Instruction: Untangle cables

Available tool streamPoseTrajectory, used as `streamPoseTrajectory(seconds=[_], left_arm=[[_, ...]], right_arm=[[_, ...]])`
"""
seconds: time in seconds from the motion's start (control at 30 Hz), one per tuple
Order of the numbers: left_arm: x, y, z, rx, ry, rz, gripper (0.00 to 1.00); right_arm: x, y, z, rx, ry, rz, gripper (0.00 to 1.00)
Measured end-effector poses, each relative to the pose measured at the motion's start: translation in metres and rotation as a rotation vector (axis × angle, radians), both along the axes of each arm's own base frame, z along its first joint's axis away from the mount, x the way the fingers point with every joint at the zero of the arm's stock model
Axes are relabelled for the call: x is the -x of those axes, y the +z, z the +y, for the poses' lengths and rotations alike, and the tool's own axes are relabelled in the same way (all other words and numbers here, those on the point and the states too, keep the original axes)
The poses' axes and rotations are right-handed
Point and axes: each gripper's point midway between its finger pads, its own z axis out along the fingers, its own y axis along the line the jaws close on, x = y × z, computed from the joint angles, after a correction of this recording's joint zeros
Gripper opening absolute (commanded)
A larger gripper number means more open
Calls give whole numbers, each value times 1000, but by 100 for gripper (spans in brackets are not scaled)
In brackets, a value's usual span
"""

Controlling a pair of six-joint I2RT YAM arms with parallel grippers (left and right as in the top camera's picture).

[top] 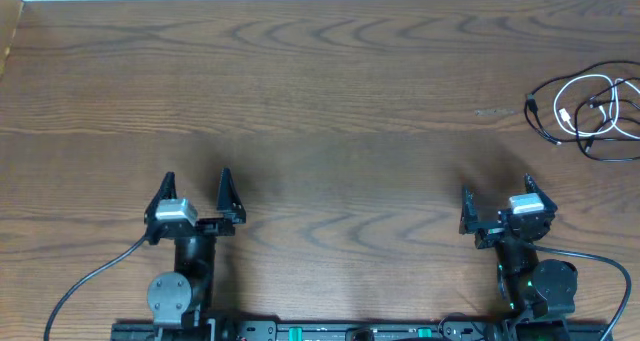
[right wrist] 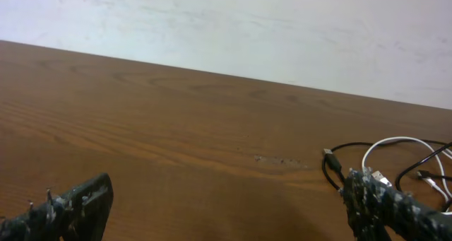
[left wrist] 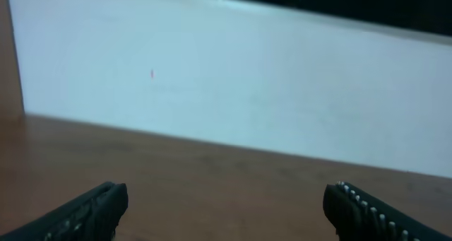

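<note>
The cables (top: 590,109) lie in a tangled heap at the far right of the wooden table: thin black cords looped with one white cord, small plugs at their ends. In the right wrist view the cables (right wrist: 395,160) show at the right, just beyond my right fingertip. My right gripper (top: 496,197) is open and empty, well short of the heap and to its left. My left gripper (top: 194,189) is open and empty over bare wood at the near left; the left wrist view shows its fingers (left wrist: 226,202) wide apart with no cable in sight.
The wooden table (top: 320,101) ends at a white wall along its far edge. A wooden panel edge (top: 10,31) stands at the far left corner. A black cable trails off each gripper's wrist to the near edge.
</note>
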Motion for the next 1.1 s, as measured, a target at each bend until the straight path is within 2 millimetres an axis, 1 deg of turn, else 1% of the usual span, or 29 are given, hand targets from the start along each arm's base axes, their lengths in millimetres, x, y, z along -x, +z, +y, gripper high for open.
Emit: streamPoseTrajectory(seconds=[0.1, 0.27, 0.47, 0.63, 0.77, 1.1], left_arm=[[1, 1, 0, -53, 8, -32, 93], [0, -4, 0, -158, 22, -13, 93], [-2, -42, -2, -221, 5, 138, 93], [-1, -60, -5, -240, -22, 210, 93], [-1, -64, -7, -244, -34, 227, 93], [0, -64, -7, -244, -38, 230, 93]], right_arm=[[0, 0, 0, 0, 0, 0, 99], [0, 0, 0, 0, 0, 0, 99], [0, 0, 0, 0, 0, 0, 99], [0, 0, 0, 0, 0, 0, 99], [0, 0, 0, 0, 0, 0, 99], [0, 0, 0, 0, 0, 0, 99]])
